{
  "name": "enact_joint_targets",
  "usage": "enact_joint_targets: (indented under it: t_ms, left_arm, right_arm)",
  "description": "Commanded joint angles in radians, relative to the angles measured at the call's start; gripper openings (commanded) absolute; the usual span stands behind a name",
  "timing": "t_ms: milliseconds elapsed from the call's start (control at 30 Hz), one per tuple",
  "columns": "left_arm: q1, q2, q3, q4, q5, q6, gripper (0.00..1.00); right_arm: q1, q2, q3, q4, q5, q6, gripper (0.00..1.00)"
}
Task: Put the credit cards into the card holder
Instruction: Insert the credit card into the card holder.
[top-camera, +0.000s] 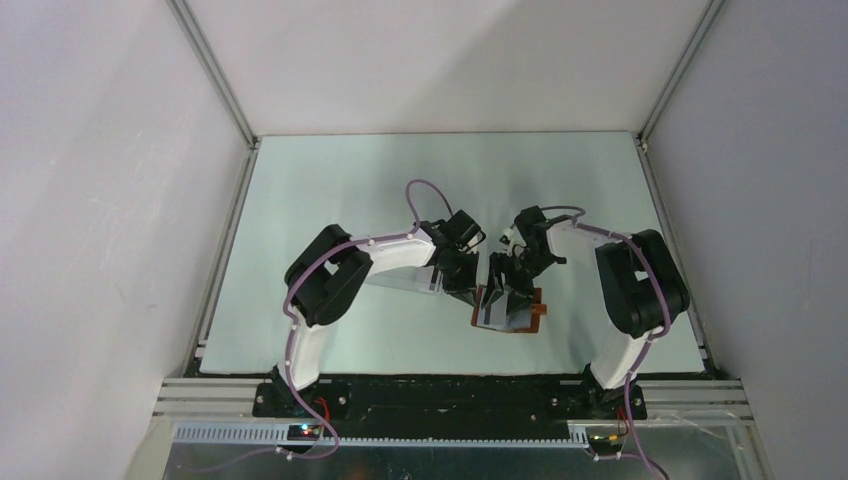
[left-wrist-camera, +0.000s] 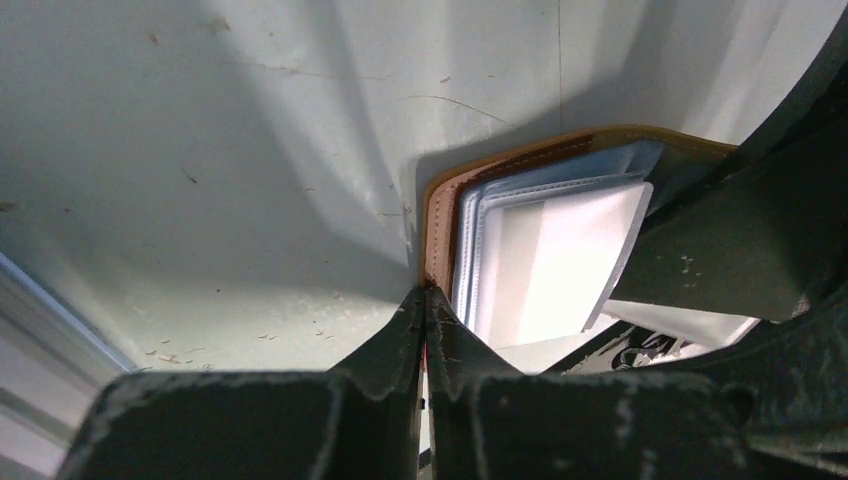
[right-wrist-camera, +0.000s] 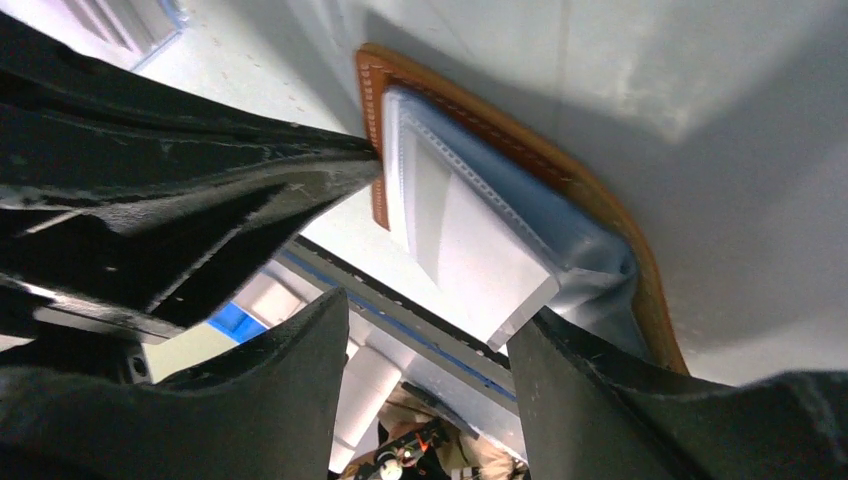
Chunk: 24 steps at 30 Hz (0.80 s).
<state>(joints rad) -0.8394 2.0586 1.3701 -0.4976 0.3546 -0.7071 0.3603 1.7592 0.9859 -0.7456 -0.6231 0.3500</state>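
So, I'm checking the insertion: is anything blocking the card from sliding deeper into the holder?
Nothing visible does. The card sits partly in a pocket of the card holder; the left hand pinches its brown edge, beside the pocket mouth, not across it.

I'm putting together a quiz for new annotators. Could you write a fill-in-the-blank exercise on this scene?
The left gripper is shut on the card holder's leather rim, whose colour is ____. The credit card partly tucked into it is ____ in colour. The right gripper has its jaws ____ (open or shut).
Missing words: brown; white; open.
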Motion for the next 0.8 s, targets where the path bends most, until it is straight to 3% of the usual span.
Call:
enact_joint_targets:
  t_ms: [0,267,467,533,633,767]
  left_arm:
    - [-0.010,0.013,-0.006,-0.015,-0.076,0.021,0.07]
    - [-0.012,-0.043,-0.049,-0.014,-0.057,-0.001,0.05]
    - [-0.013,-0.110,-0.051,-0.015,-0.073,-0.001,0.09]
    - [-0.011,-0.140,-0.045,-0.015,-0.081,0.001,0.16]
    - [-0.001,-0.195,-0.042,-0.015,-0.093,0.000,0.36]
    - [0.023,-0.280,-0.032,-0.015,-0.093,0.005,0.53]
  right_arm:
    - [0.028,0.021,0.022,0.098,-0.081,0.045,0.63]
    - [0.044,0.037,0.023,0.119,-0.083,0.054,0.65]
    - [0.049,0.001,0.050,0.041,0.001,0.013,0.70]
    - [0.049,-0.020,0.062,0.005,0.041,-0.002,0.72]
    - [0.049,-0.054,0.083,-0.046,0.096,-0.020,0.75]
    - [0.048,-0.088,0.113,-0.096,0.129,-0.042,0.79]
